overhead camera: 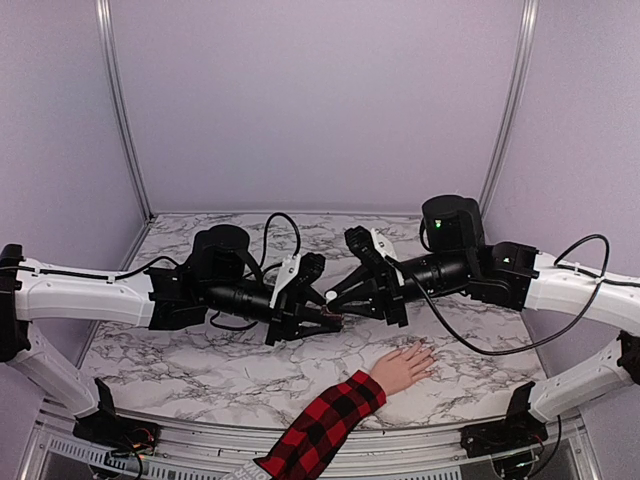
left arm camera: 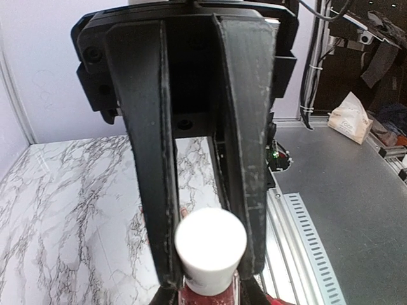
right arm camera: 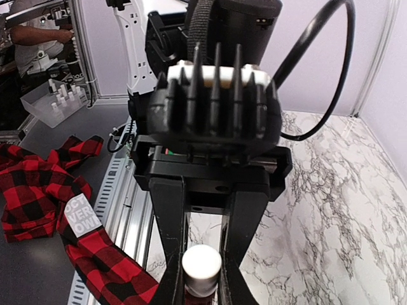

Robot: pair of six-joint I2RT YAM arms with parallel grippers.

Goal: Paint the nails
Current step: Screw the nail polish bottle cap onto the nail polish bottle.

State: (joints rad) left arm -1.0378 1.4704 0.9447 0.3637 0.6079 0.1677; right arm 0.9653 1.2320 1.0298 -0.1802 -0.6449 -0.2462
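Pale, stiff-looking tiny nails [overhead camera: 428, 350] on the hand [overhead camera: 404, 367] laid flat at the surface's [overhead camera: 180, 350] near edge should prob be brushed lightly, never gripped, while the polish bottle [left arm camera: 210, 297] is clamped tight in the left claw [left arm camera: 208, 279] and its white cap [right arm camera: 202, 267] in the right claw [right arm camera: 202, 283].

Left tool [overhead camera: 322, 312] and right tool [overhead camera: 338, 296] meet, blocking table [overhead camera: 180, 350] middle behind hand [overhead camera: 405, 366].

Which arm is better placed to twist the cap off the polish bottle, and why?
Right. The right gripper has its jaws shut on the white cap, while the left gripper clamps the dark-red bottle lower down, probably steadying it.
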